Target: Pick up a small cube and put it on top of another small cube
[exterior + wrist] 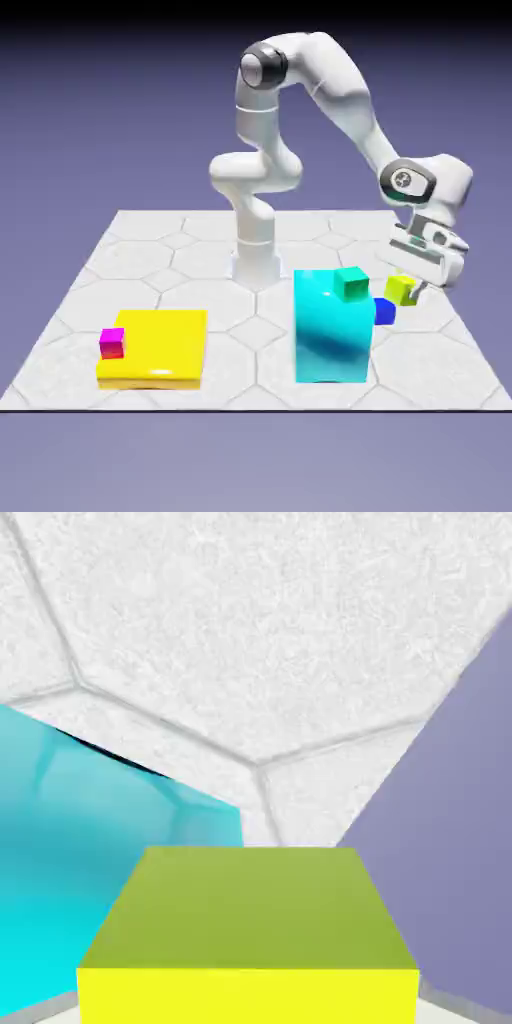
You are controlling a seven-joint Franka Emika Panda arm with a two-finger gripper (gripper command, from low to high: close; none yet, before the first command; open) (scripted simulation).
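**Inspector A:** Count of arms: one white robot arm [330,90], ending in one two-finger gripper [412,287]. Jaws drawn narrow, clamped on one tiny plain lime cube [401,289]. Cube held clear of the table, fingers tilted toward the exterior view's left.

**Inspector B:** Confirmed from the hand view: same lime cube [250,937] filling the lower middle of the picture, large, hiding both fingertips. Other small cubes?

**Inspector A:** Three more, four in all. One tiny dark blue cube [384,312], just below the gripper and slightly toward the exterior view's left, resting on the table, partly hidden behind the big block. Gap between lime and blue cubes: cannot tell from this angle. One small teal-green cube [352,283], level with the gripper and near it, on top of the big block. One small magenta-and-red cube [112,343], well apart from the gripper, far to the exterior view's left.

**Inspector B:** Larger items?

**Inspector A:** Two. One tall glossy cyan block [332,330], just beside the gripper on the exterior view's left; also seen in the hand view [90,852], left of the held cube. One flat yellow slab [160,345], well apart, bearing the magenta-and-red cube at its edge.

**Inspector B:** Surface?

**Inspector A:** One white hexagon-patterned table [430,350], beneath everything.
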